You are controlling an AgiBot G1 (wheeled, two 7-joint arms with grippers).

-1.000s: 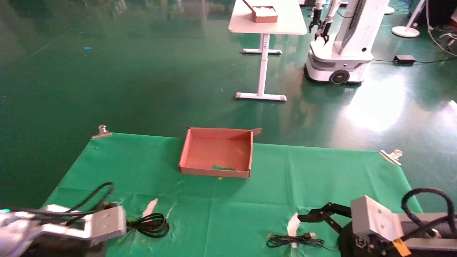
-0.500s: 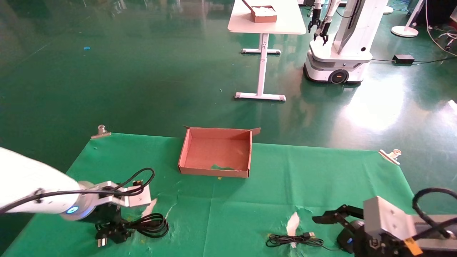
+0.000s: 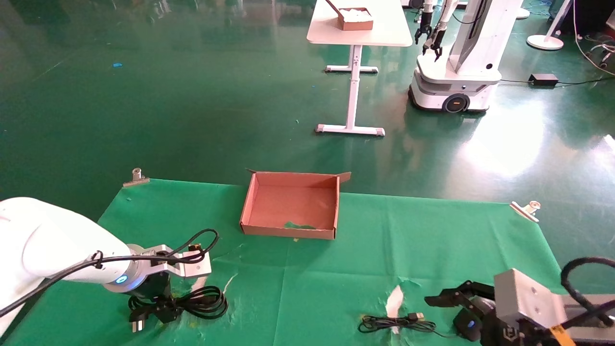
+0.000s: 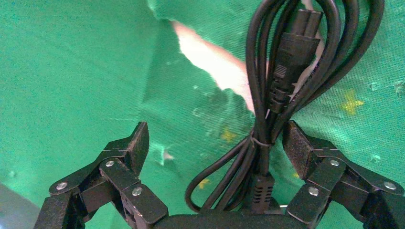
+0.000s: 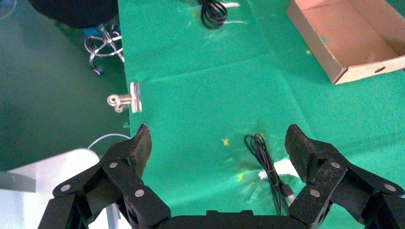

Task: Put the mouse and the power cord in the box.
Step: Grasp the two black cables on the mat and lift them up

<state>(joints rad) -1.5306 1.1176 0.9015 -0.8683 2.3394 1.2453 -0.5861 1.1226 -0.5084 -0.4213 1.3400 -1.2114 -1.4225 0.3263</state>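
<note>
The left gripper point(image 4: 215, 150) hung low with fingers point(image 4: 131, 148) spread astride the power cord point(image 4: 267, 114), apparently lined up for gripping. The right gripper's point(image 5: 217, 145) fingers, likewise spread, held nothing near the mouse point(image 3: 467, 323).

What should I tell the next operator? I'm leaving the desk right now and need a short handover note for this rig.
Left gripper: open, low over the power cord at the table's near left, fingers either side of the bundle, not closed on it.
Right gripper: open, at the near right, just by the mouse; nothing held.
The mouse's thin cable lies bunched on the green cloth.
The box sits at the table's far edge and holds neither item.
Done: nothing boxed.
Left: grasp the cord and the mouse, then place both in the box.
</note>
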